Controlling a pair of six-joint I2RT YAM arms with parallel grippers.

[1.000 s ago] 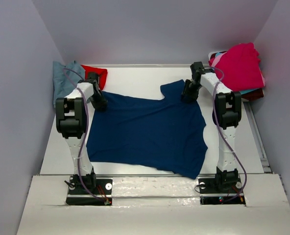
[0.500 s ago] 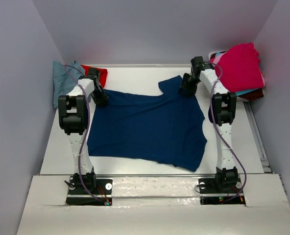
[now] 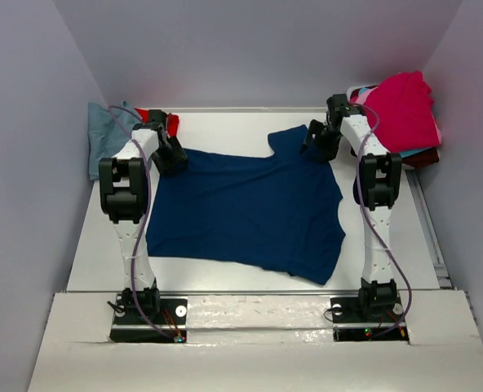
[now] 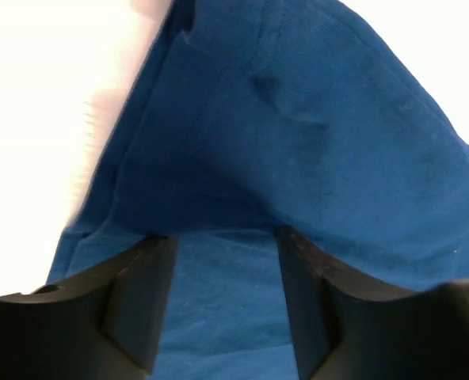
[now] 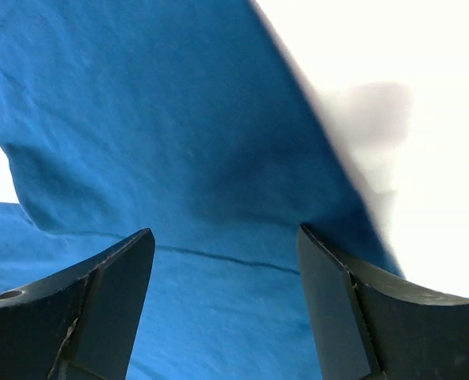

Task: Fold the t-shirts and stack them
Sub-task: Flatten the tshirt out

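Note:
A navy t-shirt [image 3: 250, 204] lies spread flat and plain side up across the table [image 3: 86, 237]; no print shows. My left gripper [image 3: 172, 155] hangs over its far left corner and my right gripper [image 3: 319, 143] over its far right corner by the sleeve. In the left wrist view the left gripper [image 4: 226, 235] stands open, with the blue cloth [image 4: 314, 119] lying loose under the gap. The right gripper [image 5: 225, 232] is open too, above the cloth [image 5: 139, 103] and a seam line. Neither holds anything.
A magenta t-shirt [image 3: 401, 110] tops a pile at the back right, with turquoise and maroon edges [image 3: 417, 153] under it. A blue-grey t-shirt [image 3: 107, 135] and a red one [image 3: 172, 122] lie at the back left. Grey walls enclose the table on three sides.
Both grippers carried the shirt's far edge toward the back, pulling the cloth flatter, then opened and let go of it. The shirt now rests on the table.

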